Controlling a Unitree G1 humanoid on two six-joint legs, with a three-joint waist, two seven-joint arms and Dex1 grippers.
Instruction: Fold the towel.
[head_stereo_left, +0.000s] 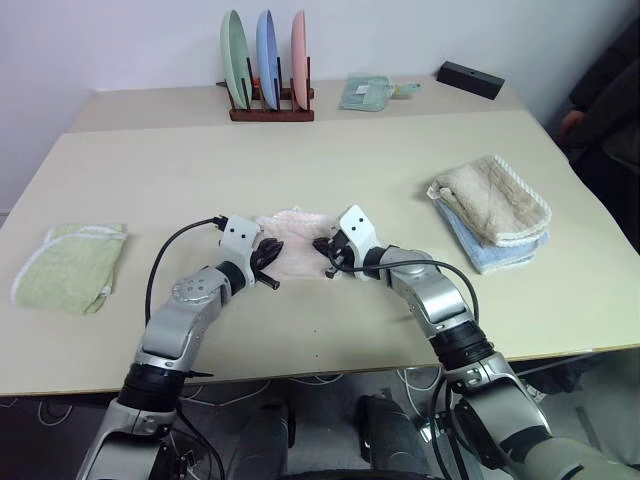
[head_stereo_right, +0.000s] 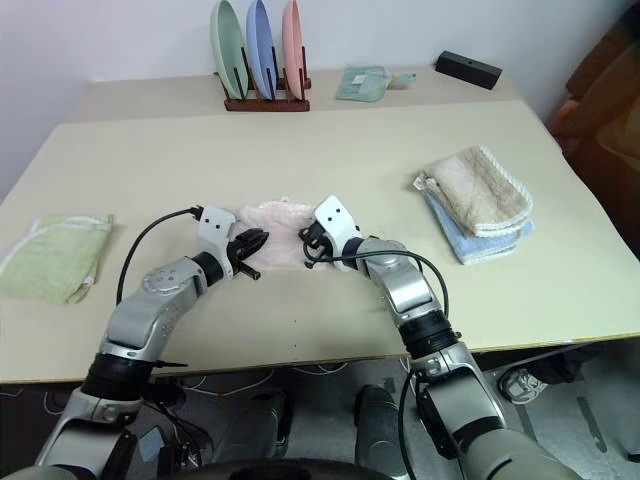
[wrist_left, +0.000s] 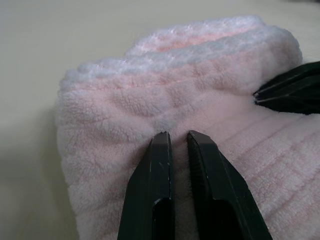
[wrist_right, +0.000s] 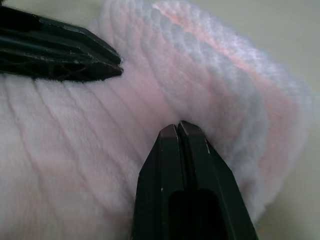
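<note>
Beige table (head_stereo_left: 330, 170): towel (head_stereo_left: 298, 252) already bunched in layers, unfinished. Left gripper (wrist_left: 179, 136) nearly closed, right gripper (wrist_right: 178, 126) closed, tips against towel.

Even, soft, bright indoor light from above; bench (head_stereo_left: 330, 170) evenly lit, no glare; only faint soft shadows under the arms and beside the plate rack (head_stereo_left: 270, 112); head views sharp centrally, slightly soft toward the far edge; wrist views crisp on the finger tips (wrist_left: 162, 150), towel (wrist_left: 200, 90) pile soft behind, background blurred.
</note>
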